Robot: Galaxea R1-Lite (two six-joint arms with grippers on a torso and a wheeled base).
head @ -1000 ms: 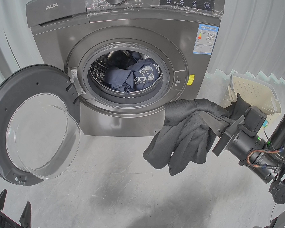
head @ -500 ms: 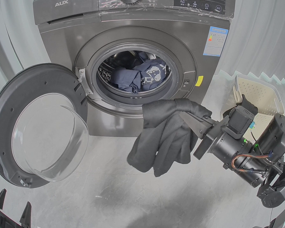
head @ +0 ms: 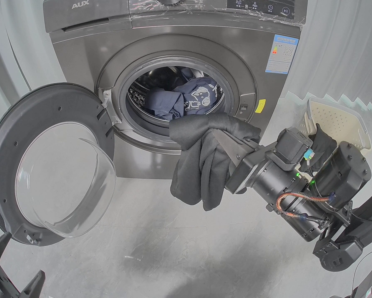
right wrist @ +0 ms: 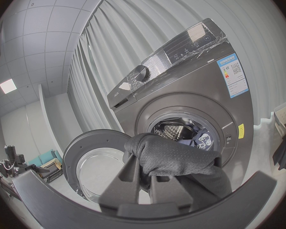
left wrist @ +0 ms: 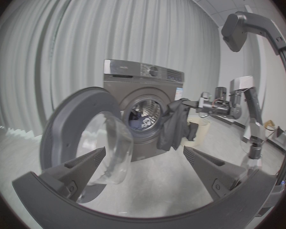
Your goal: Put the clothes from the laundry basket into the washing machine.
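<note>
Well left of the grey front-loading washing machine (head: 86, 58) and low in front of it, the left tool (left wrist: 143, 149) is empty, its two fingers spread wide. It plays no part in the risk here.

The machine's round glass-bowled door (head: 49, 162) is swung fully open to the machine's left, so it does not block the way in. Inside the drum, dark blue clothes (head: 181, 100) already lie heaped against the lower front of the opening. That pile could push an incoming item back out.

The black knit garment (head: 198, 166) is right in front of the machine, at the lower right of the porthole. The right tool (head: 227, 143) is clamped shut on a bunched fold at its top. Most of the cloth hangs below the porthole's lower lip, towards the floor. The likely failure is a release made too shallow. The trailing folds would drape over the lip or the door seal, and their weight could pull the whole piece out onto the floor. The hold on a rounded bunch could also slip if the cloth drags on the rim.

To the right of the machine stands the cream perforated plastic laundry basket (head: 339, 123). Another black cloth (head: 321, 145) hangs over its rim, so the task is not finished.
</note>
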